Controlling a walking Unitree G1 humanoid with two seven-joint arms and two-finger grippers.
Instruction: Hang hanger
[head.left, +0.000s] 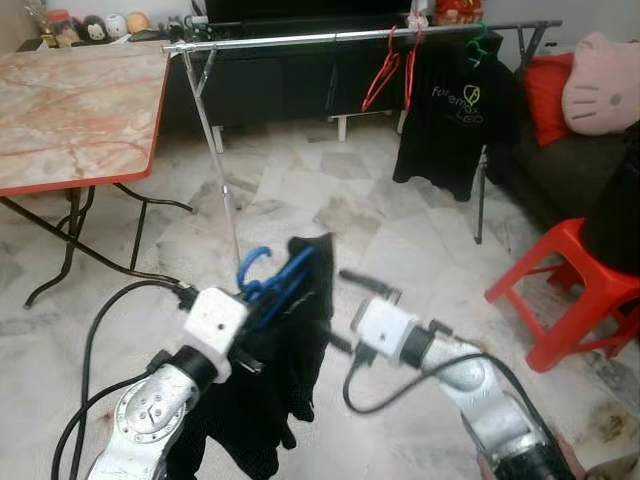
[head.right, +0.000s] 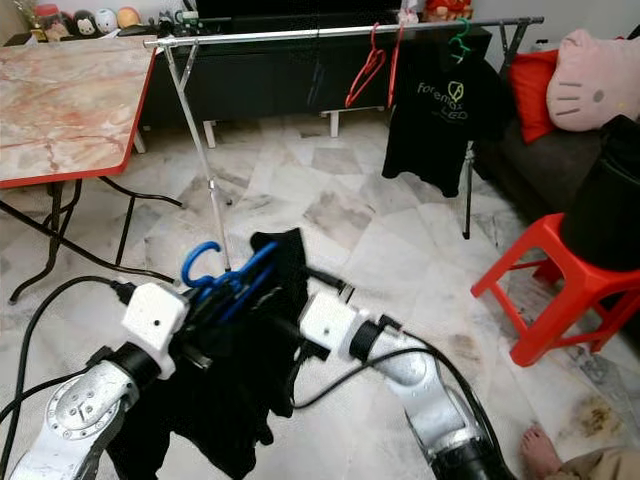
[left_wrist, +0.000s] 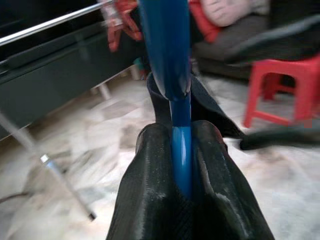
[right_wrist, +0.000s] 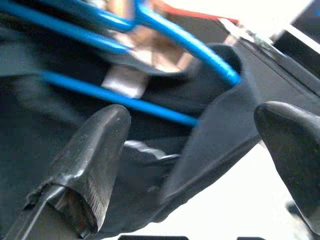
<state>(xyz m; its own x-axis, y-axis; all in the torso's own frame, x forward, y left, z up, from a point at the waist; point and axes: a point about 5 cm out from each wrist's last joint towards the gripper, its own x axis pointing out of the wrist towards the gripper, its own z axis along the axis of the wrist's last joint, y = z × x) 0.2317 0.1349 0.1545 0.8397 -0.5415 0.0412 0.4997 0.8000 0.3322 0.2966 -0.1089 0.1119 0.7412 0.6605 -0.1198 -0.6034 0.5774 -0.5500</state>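
Table (head.left: 70, 110) at left, clothes rail (head.left: 300, 39) behind, stool (head.left: 575, 290) right, sofa (head.left: 560, 160) beyond.

Marble-patterned folding counter (head.left: 70, 110) with red edge, far left; small plush toys (head.left: 95, 27) behind it. Red plastic stool (head.left: 575, 285) at right, near a dark sofa (head.right: 545, 165) bearing a red cushion (head.left: 545, 95) and pink cat-face pillow (head.left: 603, 82). Pale marble tile floor (head.left: 350, 210) throughout.

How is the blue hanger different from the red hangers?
The blue hanger is clamped in the left gripper and carries a black garment; the red hangers hang bare on the rail. The blue one lies tilted; the red ones hang down. All have hooks.
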